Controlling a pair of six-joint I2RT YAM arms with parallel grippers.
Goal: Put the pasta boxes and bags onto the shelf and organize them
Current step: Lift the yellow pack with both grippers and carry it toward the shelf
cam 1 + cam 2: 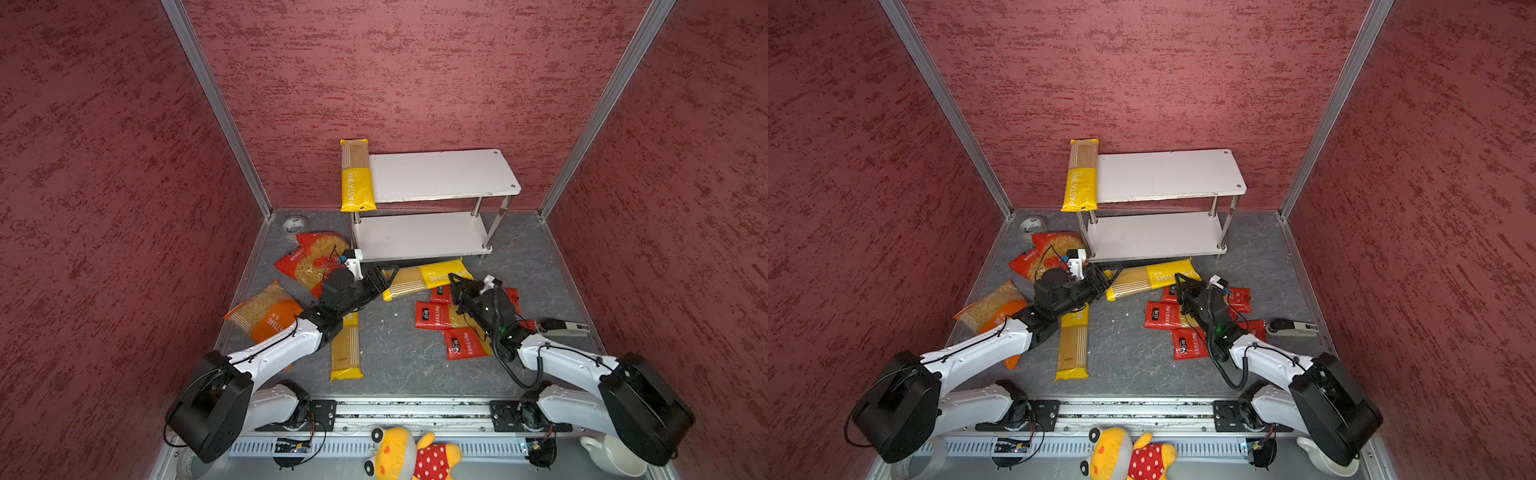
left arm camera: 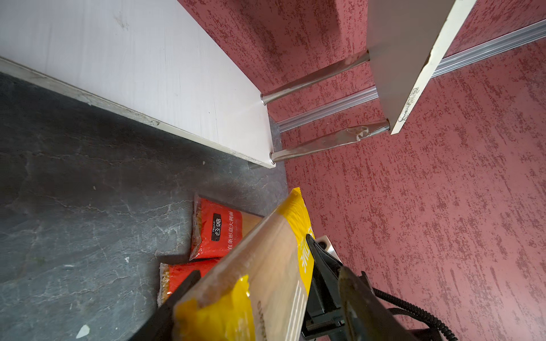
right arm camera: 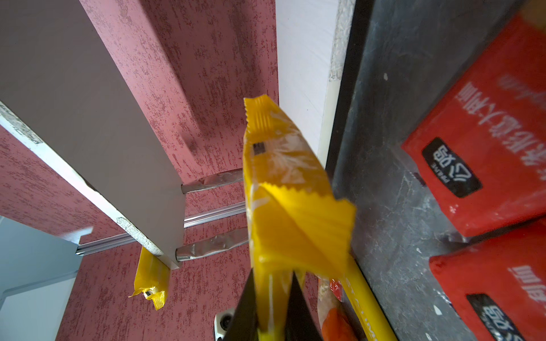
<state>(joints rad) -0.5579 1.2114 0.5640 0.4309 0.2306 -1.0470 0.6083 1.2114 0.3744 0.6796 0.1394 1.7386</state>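
Yellow spaghetti pack (image 1: 419, 279) is pinched tight in your right gripper (image 1: 454, 281); your left gripper (image 1: 390, 275) straddles its other end, jaws apart.

shelf (image 1: 440, 174): matt white boards, shiny chrome legs | yellow spaghetti pack (image 1: 419, 279): glossy plastic film | walls (image 1: 415, 62): rough red

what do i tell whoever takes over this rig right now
Left gripper: jaws open, astride the striped end of the held yellow pack.
Right gripper: shut on that pack's yellow end, just in front of the shelf.
Done: the shelved yellow pack lies on the top board's left end, overhanging the front.
Left: the held pack, plus the third yellow pack, three red spaghetti packs, the orange bag and two red bags, all on the floor. The lower board holds nothing.
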